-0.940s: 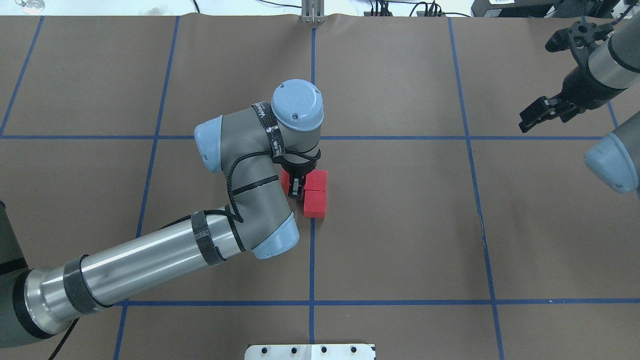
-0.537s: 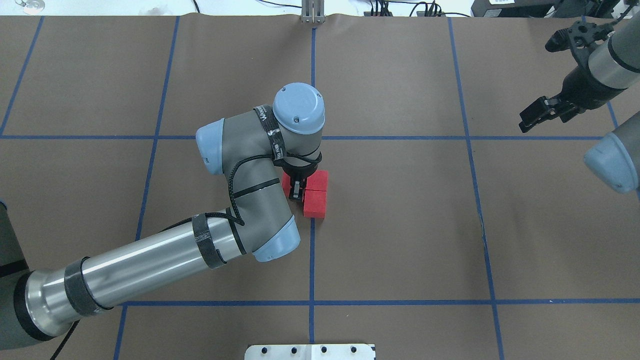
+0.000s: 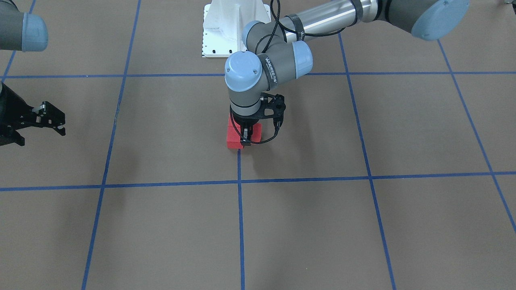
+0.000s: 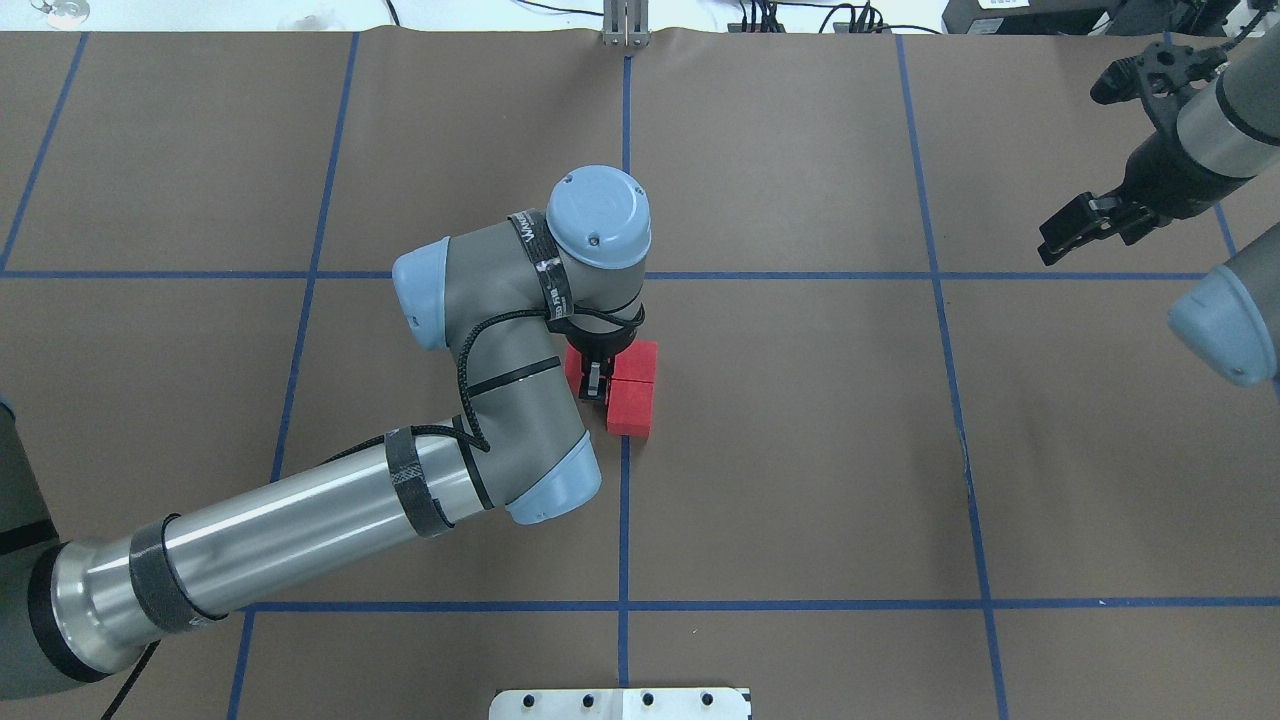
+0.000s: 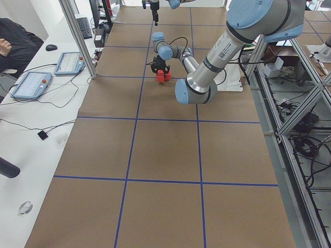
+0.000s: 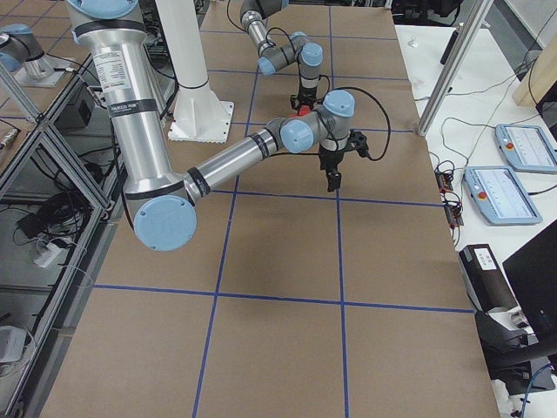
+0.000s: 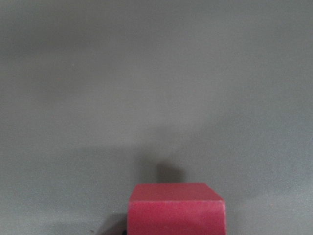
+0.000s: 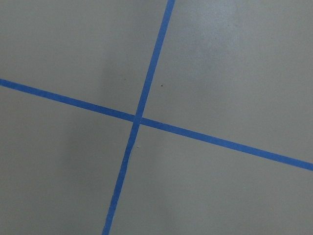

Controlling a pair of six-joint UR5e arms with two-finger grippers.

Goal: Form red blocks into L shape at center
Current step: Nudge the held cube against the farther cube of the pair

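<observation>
Bench (image 4: 800,450): brown cover, ruled into big squares by blue tape lines (image 4: 940,275).
Left arm (image 4: 300,540): comes in from the near left, elbow bent, wrist pointing straight down over the middle.
Right arm (image 4: 1215,120): off at the far right corner, well apart from the blocks.
Center (image 4: 624,480): the patch along the middle tape line.
L shape (image 4: 630,410): sits on that line; two cubes side by side, the third touching the right one's near face.
Red blocks (image 4: 636,360): three; the left one is half hidden under the wrist.
Left pincer (image 4: 597,381): down at the left cube; I cannot tell whether it grips.
Right pincer (image 4: 1085,232): jaws parted, holding nothing.
</observation>
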